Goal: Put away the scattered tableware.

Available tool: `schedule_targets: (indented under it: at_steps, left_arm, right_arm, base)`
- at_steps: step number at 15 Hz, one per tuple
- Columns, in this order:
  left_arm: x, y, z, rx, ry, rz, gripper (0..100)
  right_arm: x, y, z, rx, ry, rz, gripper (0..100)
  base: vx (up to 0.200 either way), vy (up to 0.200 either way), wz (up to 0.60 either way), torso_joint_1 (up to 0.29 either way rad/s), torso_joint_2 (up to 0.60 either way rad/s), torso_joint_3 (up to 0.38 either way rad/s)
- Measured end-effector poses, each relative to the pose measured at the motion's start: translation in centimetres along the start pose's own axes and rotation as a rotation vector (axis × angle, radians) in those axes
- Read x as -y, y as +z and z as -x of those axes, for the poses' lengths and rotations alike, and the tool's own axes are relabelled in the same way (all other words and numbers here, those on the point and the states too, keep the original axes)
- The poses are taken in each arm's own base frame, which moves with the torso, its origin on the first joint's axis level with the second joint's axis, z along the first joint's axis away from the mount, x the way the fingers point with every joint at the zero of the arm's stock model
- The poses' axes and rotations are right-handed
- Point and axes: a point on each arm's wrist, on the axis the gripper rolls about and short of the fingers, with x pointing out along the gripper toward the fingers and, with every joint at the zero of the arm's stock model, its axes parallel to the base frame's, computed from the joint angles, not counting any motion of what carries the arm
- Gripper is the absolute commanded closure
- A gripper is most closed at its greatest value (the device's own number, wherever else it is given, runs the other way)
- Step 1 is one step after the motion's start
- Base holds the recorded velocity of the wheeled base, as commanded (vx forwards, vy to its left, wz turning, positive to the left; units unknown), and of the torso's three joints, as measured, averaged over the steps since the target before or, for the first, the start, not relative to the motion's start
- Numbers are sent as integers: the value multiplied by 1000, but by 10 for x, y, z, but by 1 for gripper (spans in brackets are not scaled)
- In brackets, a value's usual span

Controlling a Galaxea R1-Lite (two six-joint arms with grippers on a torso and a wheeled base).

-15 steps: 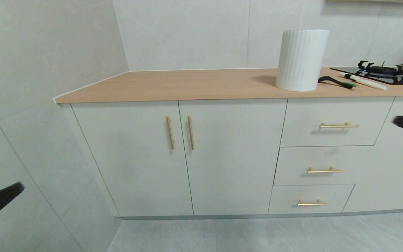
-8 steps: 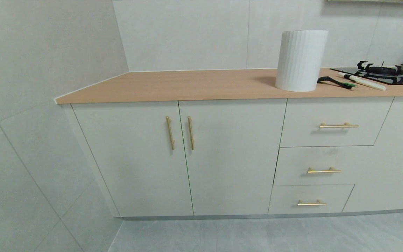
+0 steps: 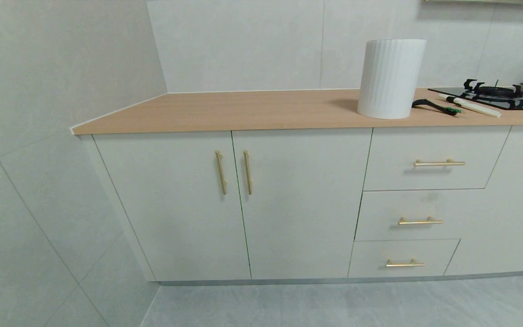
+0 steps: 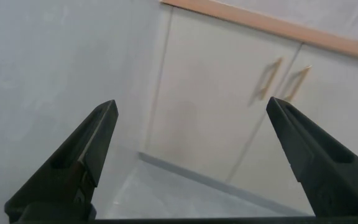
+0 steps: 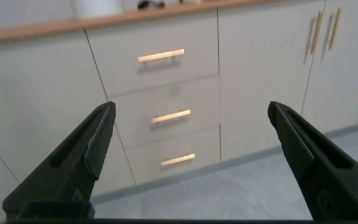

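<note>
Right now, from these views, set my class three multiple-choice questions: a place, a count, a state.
1. Where does the white ribbed container stand?
A. On the floor
B. On the countertop
C. Inside a drawer
2. How many drawers sit under the container?
A. One
B. Three
C. Five
3. How are the left hand and right hand?
A. Open, empty
B. Shut on a spoon
C. Shut on a handle
Answers: 1 B, its base rests on the wood top; 2 B, three gold handles are stacked there; 3 A, both are spread wide with nothing between.
</note>
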Motion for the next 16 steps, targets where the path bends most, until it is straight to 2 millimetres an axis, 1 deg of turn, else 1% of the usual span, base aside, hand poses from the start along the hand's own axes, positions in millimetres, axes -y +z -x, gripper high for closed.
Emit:
schedule_targets:
  at_steps: [2, 3, 5, 6, 7, 8, 9, 11, 13, 14, 16]
  left_arm:
    - [0, -19, -5, -4, 26, -19, 0]
    - [1, -27, -9, -13, 12, -32, 0]
    - [2, -49, -20, -34, -27, -67, 0]
    - [2, -58, -24, -38, -37, -85, 0]
    - [3, -67, -28, -40, -51, -105, 0]
    - [4, -72, -31, -23, -87, -121, 0]
    - [5, -78, -33, -21, -141, -135, 0]
    - [5, -86, -35, -48, -197, -173, 0]
    - [6, -89, -35, -66, -276, -197, 0]
    - [7, -93, -35, -101, -319, -209, 0]
    - [7, -93, -35, -103, -329, -203, 0]
  right_arm:
    - [-1, -17, -7, -42, -2, 14, 0]
    - [-2, -25, -11, -50, -1, 19, 0]
    - [-4, -48, -23, -38, 6, 39, 0]
    - [-5, -53, -26, -7, 23, 40, 0]
    - [-6, -61, -28, -26, 49, 53, 0]
    - [-7, -66, -29, -48, 112, 70, 0]
    - [-8, -69, -29, -54, 145, 94, 0]
    - [-8, -70, -30, -57, 172, 116, 0]
    - [-10, -72, -29, -67, 259, 114, 0]
    - [-11, -75, -29, -102, 296, 114, 0]
    - [-11, -76, -29, -116, 301, 72, 0]
  base:
    - [0, 0, 0, 0, 0, 0]
    - [0, 0, 0, 0, 0, 0]
    - [0, 0, 0, 0, 0, 0]
    - [0, 0, 0, 0, 0, 0]
    - [0, 0, 0, 0, 0, 0]
    - [0, 0, 0, 0, 0, 0]
    - [0, 0, 0, 0, 0, 0]
    - [0, 0, 0, 0, 0, 0]
    - [0, 0, 0, 0, 0, 0]
    - [0, 0, 0, 0, 0, 0]
    - [0, 0, 0, 0, 0, 0]
